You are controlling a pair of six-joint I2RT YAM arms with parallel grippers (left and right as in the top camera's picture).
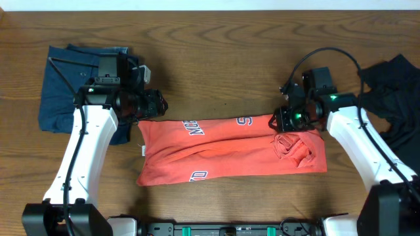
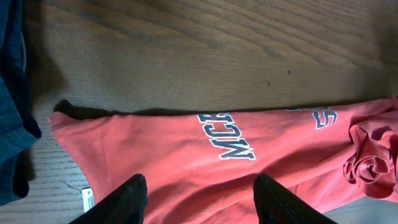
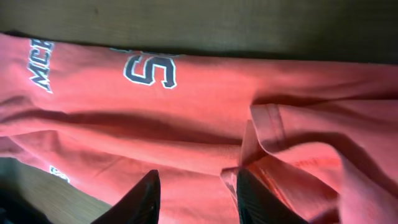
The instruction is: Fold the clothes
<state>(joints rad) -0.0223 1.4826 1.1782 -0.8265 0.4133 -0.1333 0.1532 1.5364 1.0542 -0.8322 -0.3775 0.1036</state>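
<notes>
1. The coral-red T-shirt (image 1: 230, 151) lies on the wooden table (image 1: 216, 52) in the middle of the overhead frame. It is folded into a long band that runs from left to right.
2. White-and-navy lettering (image 2: 233, 135) shows on the band's upper layer. A small white label (image 2: 87, 199) sticks out at its left end.
3. At the band's right end a sleeve (image 3: 273, 124) is doubled over into a rumpled fold on top of the shirt.
4. The navy garment (image 1: 65, 85) lies flat in the upper left of the overhead frame, just beside the shirt's left end. The left arm partly covers it.
5. The black garment (image 1: 394, 85) lies in a loose heap at the upper right edge. The right arm crosses in front of it.
6. The left gripper (image 1: 154, 105) is over the shirt's upper left corner. In its wrist view the two dark fingers (image 2: 127, 202) stand wide apart at the bottom of the frame. Red cloth lies below them and nothing is caught between them.
7. The right gripper (image 1: 281, 123) is over the shirt's right end, close to the sleeve fold. Its fingers (image 3: 140, 202) stand apart with a narrower gap than the left pair. Cloth lies under that gap and none is pinched in it. One finger is just beside the fold's edge, and whether it touches cannot be told.
</notes>
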